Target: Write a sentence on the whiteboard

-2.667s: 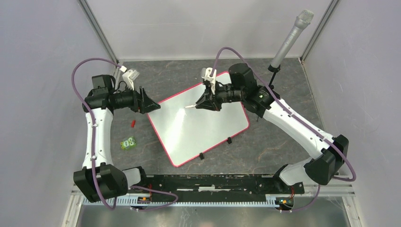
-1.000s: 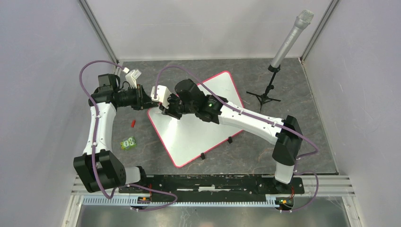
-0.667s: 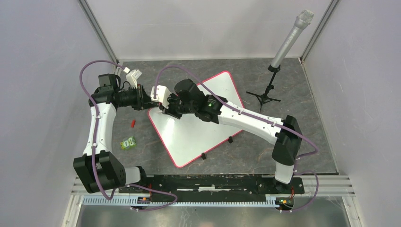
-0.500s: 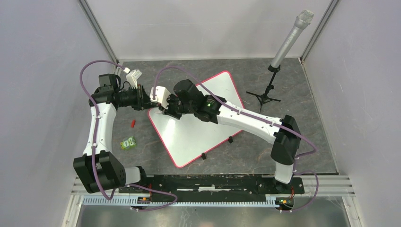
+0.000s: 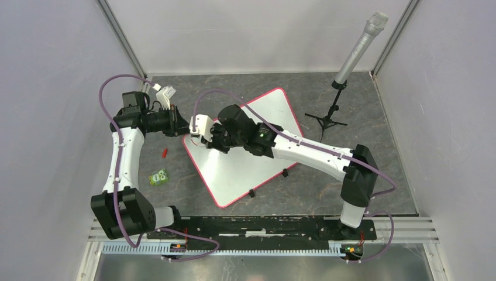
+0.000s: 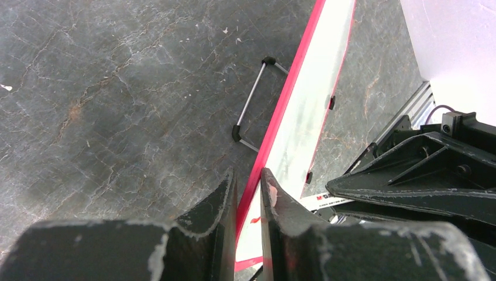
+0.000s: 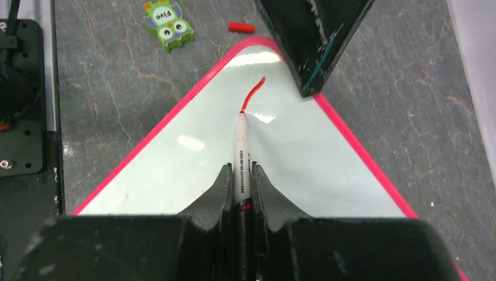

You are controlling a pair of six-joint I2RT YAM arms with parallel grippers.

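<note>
The whiteboard [image 5: 245, 170] lies tilted on the table, white with a pink-red frame and two black clips on its near edge. My left gripper [image 5: 182, 126] is shut on the frame at the board's left corner; in the left wrist view the red edge [image 6: 275, 123] runs out from between its fingers [image 6: 248, 187]. My right gripper [image 7: 240, 170] is shut on a white marker [image 7: 241, 149] whose tip touches the board near that corner. Of the sentence, only one short curved red stroke [image 7: 252, 93] shows, ending at the tip.
A green owl toy [image 7: 168, 23] and a small red cap [image 7: 241, 27] lie on the grey table left of the board. A microphone [image 5: 358, 47] on a black tripod [image 5: 327, 120] stands at the back right. The left gripper's finger [image 7: 313, 41] hangs just beyond the stroke.
The right arm has swung from the board's middle to its left corner. In the last half second it drew back a little, toward the board's middle. The left arm has held still.
</note>
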